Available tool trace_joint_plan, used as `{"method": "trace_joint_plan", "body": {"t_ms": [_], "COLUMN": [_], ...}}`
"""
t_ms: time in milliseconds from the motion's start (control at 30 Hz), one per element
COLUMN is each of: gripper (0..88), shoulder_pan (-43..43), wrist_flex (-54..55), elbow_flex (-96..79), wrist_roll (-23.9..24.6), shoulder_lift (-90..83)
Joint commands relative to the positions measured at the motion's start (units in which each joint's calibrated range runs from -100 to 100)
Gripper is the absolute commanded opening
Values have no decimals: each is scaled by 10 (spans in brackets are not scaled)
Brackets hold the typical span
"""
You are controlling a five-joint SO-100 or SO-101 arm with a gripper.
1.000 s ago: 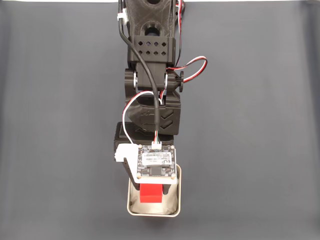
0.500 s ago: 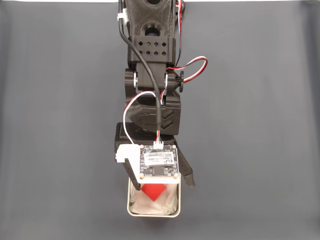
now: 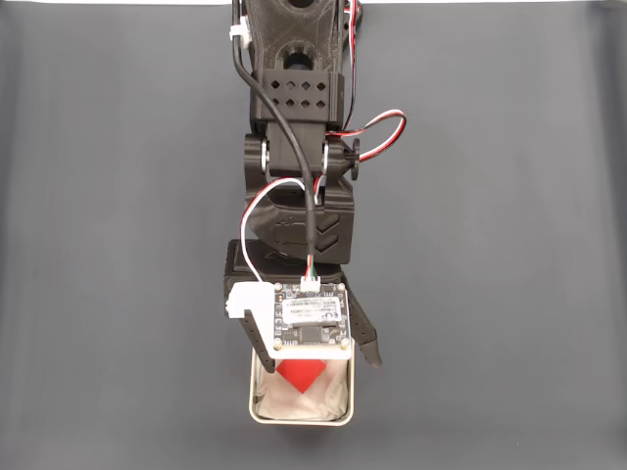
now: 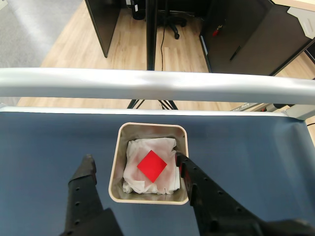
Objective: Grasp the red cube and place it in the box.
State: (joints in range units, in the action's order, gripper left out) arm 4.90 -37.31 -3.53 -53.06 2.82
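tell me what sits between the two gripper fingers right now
In the wrist view, the box sits between the open gripper's fingers, with the red cube lying loose on its white lining.

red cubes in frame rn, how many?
1. The small bright red cube lies on the white lining inside the square metal tin, between the open gripper fingers in the wrist view. The fixed view shows it there too, partly under the camera board; nothing else red of that kind is visible.

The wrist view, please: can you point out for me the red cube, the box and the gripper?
red cube (image 4: 151, 165), wrist view, middle of its top face.
box (image 4: 114, 169), wrist view, its metal wall at the view's left.
gripper (image 4: 133, 164), wrist view, midway between the two open fingertips, over the box.
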Motion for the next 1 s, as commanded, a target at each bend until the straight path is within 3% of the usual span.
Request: {"method": "trace_joint_plan", "body": {"t_ms": [0,500,567,667,833,967], "gripper": [374,362,284,20,0,0], "shoulder_pan": [2,2,2,-1,-12,-18], "wrist_flex": [18,23,21,16,-9,-5], "elbow_flex": [7,-1,-1,11,12,-139], "wrist_roll": [3,4,3,14,26,22], "shoulder_lift": [-19,-29,-33,-60,-177,-315]}}
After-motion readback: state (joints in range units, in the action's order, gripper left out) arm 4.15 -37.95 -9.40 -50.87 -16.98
